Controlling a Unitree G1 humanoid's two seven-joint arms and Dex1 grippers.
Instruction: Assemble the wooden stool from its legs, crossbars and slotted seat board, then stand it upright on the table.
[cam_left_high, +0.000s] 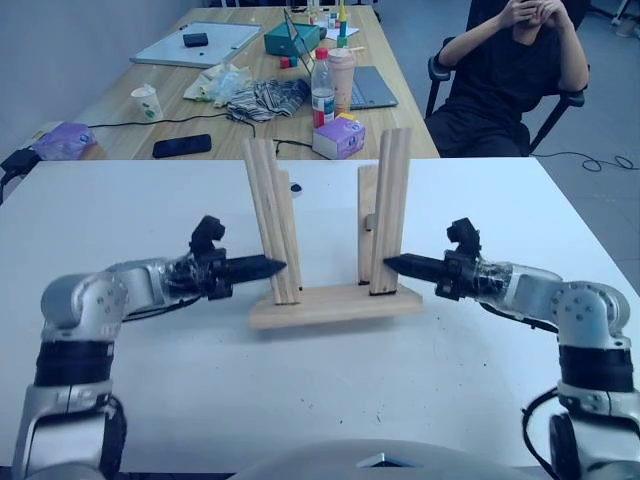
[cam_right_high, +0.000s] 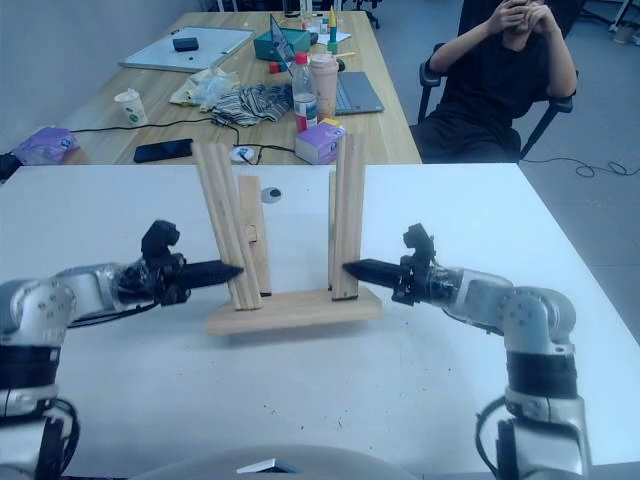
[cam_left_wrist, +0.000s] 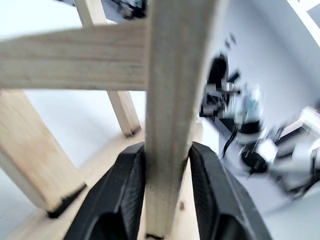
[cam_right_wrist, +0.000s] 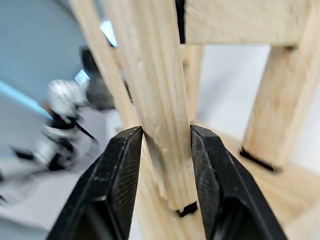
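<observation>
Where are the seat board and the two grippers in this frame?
seat board (cam_left_high: 330, 300), left eye view, top face.
left gripper (cam_left_high: 277, 266), left eye view, tips of its fingers.
right gripper (cam_left_high: 391, 263), left eye view, tips of its fingers.

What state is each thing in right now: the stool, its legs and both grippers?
Stool: upside down on the table.
Legs: slotted in, pointing up.
Left gripper: shut on left leg, low down.
Right gripper: shut on right leg, low down.
Laptop: open.
</observation>
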